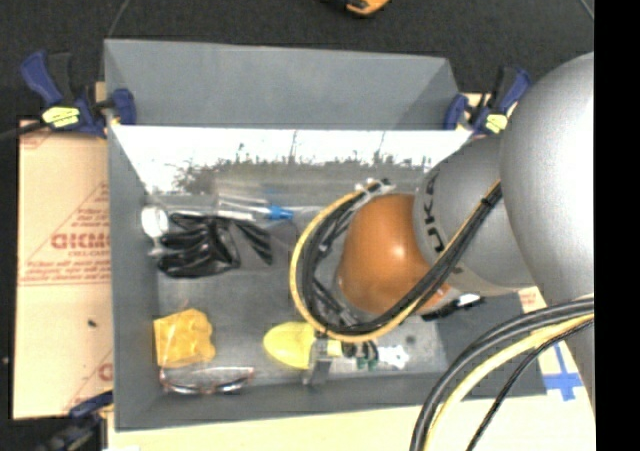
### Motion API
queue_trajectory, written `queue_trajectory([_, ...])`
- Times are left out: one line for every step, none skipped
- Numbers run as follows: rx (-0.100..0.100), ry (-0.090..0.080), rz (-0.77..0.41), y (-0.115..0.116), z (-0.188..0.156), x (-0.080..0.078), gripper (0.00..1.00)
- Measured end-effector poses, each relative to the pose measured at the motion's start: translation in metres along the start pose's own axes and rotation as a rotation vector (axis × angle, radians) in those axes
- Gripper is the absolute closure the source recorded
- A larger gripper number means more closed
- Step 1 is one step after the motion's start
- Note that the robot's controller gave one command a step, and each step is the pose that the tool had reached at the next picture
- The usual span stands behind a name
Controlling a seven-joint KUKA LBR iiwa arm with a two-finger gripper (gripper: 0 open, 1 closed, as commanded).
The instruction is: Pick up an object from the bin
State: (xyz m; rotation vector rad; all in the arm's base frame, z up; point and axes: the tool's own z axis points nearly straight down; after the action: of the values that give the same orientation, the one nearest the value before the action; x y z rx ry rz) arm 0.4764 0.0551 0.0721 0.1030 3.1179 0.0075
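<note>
Yellow rounded lump (288, 344) lay just beside our pincer (322, 365), toward the view's left; whether the pincer stood open, we could not tell.

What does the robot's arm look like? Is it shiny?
Yes! The arm is fat, round and silvery grey, with dark letters printed on it. Near its end sits a smooth orange cover shaped like a dome. Yellow and black cables loop around the cover, and more cables run along the lower right.
</note>
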Motion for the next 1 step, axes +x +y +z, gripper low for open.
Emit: queue_trajectory([0.0,0.0,0.0,0.0,0.0,0.0,1.0])
